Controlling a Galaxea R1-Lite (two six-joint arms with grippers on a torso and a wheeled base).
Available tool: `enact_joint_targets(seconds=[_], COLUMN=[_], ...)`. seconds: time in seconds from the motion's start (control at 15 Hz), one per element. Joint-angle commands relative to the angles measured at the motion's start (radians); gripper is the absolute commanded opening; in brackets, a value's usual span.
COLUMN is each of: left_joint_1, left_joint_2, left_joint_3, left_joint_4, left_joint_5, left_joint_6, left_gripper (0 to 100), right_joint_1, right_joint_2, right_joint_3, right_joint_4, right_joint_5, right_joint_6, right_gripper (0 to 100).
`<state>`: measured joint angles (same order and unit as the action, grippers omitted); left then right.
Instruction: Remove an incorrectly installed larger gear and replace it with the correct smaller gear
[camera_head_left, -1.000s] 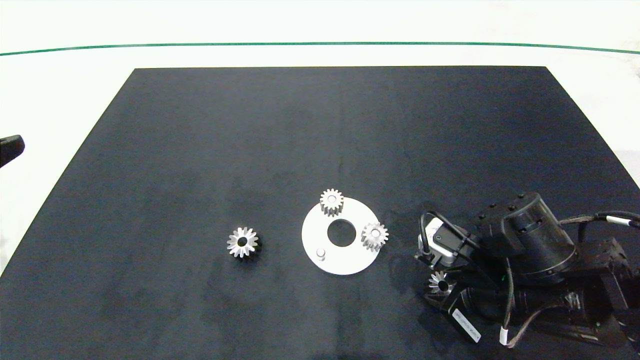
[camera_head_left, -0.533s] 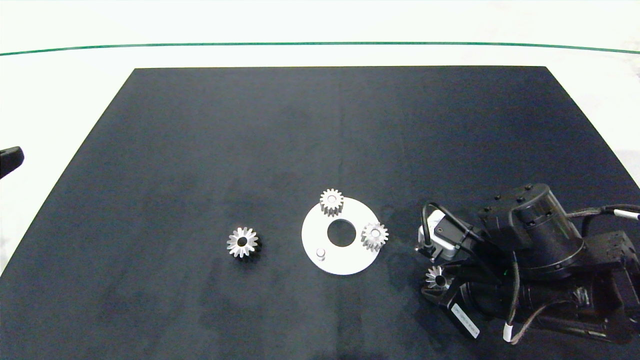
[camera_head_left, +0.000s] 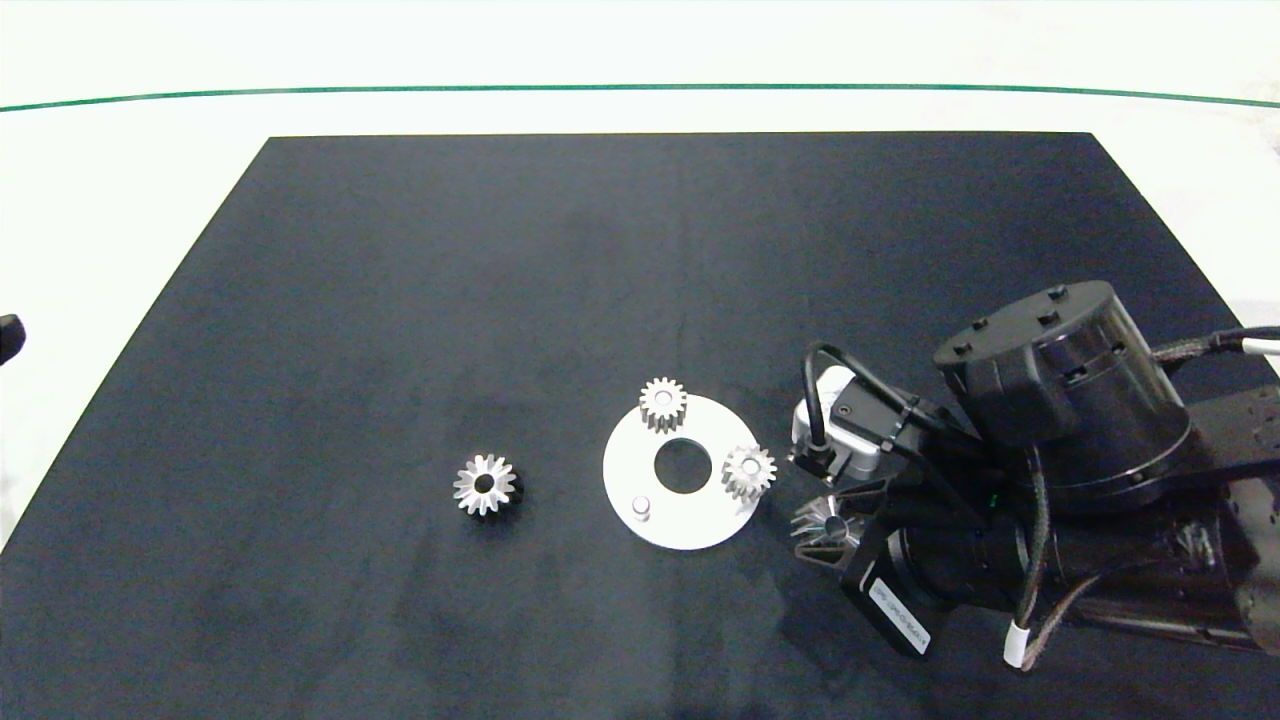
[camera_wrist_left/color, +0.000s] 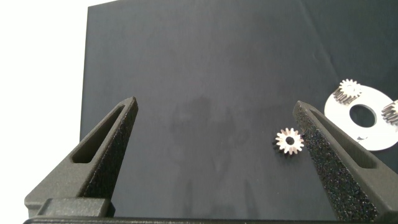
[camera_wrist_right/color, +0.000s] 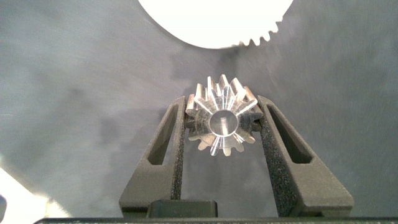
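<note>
The right gripper (camera_head_left: 835, 525) sits at the lower right of the head view, its two fingers clamped on a silver gear (camera_head_left: 822, 522) with long, deeply cut teeth. This appears to be the smaller gear (camera_wrist_right/color: 222, 121), and the right wrist view shows it pinched between the foam pads. It is held just beside the lower right edge of the white disc (camera_head_left: 683, 516), apart from it.

On the disc, two chunky pinions stand, one at the upper rim (camera_head_left: 663, 403) and one at the right rim (camera_head_left: 749, 472), and a short peg (camera_head_left: 642, 508) stands bare at the lower left (no gear on it).

The larger gear (camera_head_left: 485, 484) lies on the black mat (camera_head_left: 640, 260), left of the disc and well apart from it.

The left gripper (camera_wrist_left/color: 217, 155) hangs with fingers spread wide above the mat's left side; the larger gear (camera_wrist_left/color: 289, 142) and disc (camera_wrist_left/color: 367, 121) show beyond it.
</note>
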<state>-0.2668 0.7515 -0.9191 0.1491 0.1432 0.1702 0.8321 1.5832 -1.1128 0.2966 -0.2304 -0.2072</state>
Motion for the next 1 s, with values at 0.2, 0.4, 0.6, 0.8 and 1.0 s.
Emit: enact_joint_targets(seconds=[0.2,0.4,0.6,0.8,1.0], left_joint_1=[0.001,0.000,0.000,0.000,0.000], left_joint_2=[-0.044,-0.054,-0.058,-0.063,-0.064], left_joint_3=[-0.006,-0.006,-0.003,-0.003,-0.003], left_joint_4=[0.013,0.015,0.015,0.015,0.015], left_joint_5=[0.001,0.001,0.001,0.001,0.001], left_joint_6=[0.005,0.005,0.005,0.005,0.005], left_gripper=[100,100,100,100,100], right_joint_1=[0.090,0.117,0.127,0.127,0.127], right_joint_2=[0.152,0.228,0.297,0.342,0.368], right_joint_3=[-0.266,-0.334,-0.421,-0.481,-0.501], right_joint_4=[0.118,0.133,0.185,0.223,0.225], right_joint_5=[0.000,-0.001,-0.001,-0.007,-0.017], right_joint_6=[0.015,0.015,0.015,0.015,0.014], right_gripper=[25,25,25,25,25])
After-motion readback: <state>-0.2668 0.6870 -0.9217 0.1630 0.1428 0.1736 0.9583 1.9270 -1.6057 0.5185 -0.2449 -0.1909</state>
